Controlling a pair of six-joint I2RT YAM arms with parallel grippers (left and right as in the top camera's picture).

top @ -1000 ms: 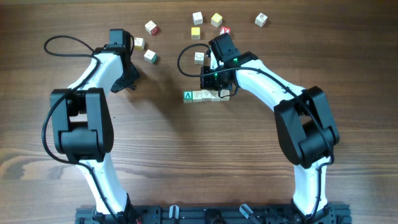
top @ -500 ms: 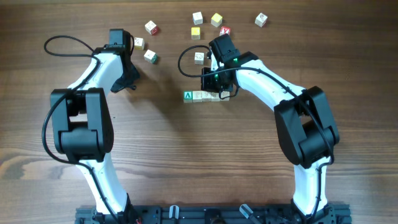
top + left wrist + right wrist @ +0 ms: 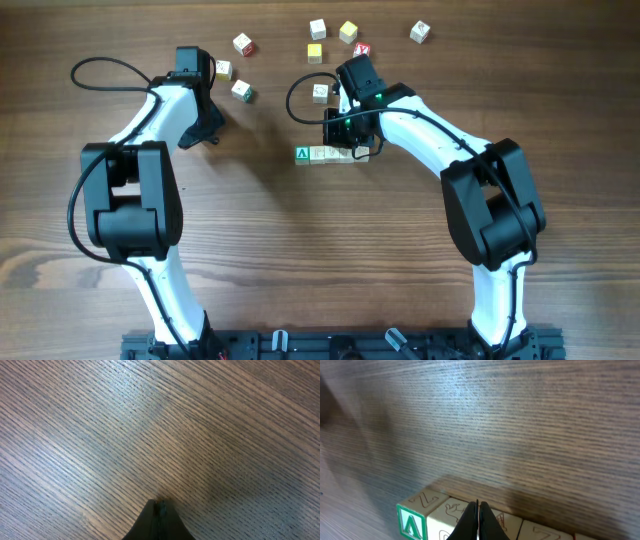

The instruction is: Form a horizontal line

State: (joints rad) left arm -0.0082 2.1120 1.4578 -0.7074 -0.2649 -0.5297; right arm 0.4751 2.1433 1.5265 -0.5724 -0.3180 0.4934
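Observation:
The horizontal line (image 3: 318,154) is a short row of pale wooden letter cubes touching edge to edge at the table's middle. Its left end cube (image 3: 302,154) shows a green face with a white mark. In the right wrist view the row (image 3: 445,512) runs along the bottom, green-faced end cube (image 3: 411,523) at left. My right gripper (image 3: 478,506) is shut, empty, its tips just over the row's middle; from overhead the right gripper (image 3: 352,148) covers the row's right end. My left gripper (image 3: 160,504) is shut over bare wood, far left of the row, by the loose cubes (image 3: 213,140).
Loose letter cubes lie scattered at the back: three near the left arm (image 3: 243,44) (image 3: 223,69) (image 3: 241,91), several behind the right arm (image 3: 317,29) (image 3: 348,32) (image 3: 420,33), one (image 3: 320,92) just behind the row. A black cable (image 3: 298,95) loops beside it.
The right gripper has edged slightly right along the row. The left arm has not moved.

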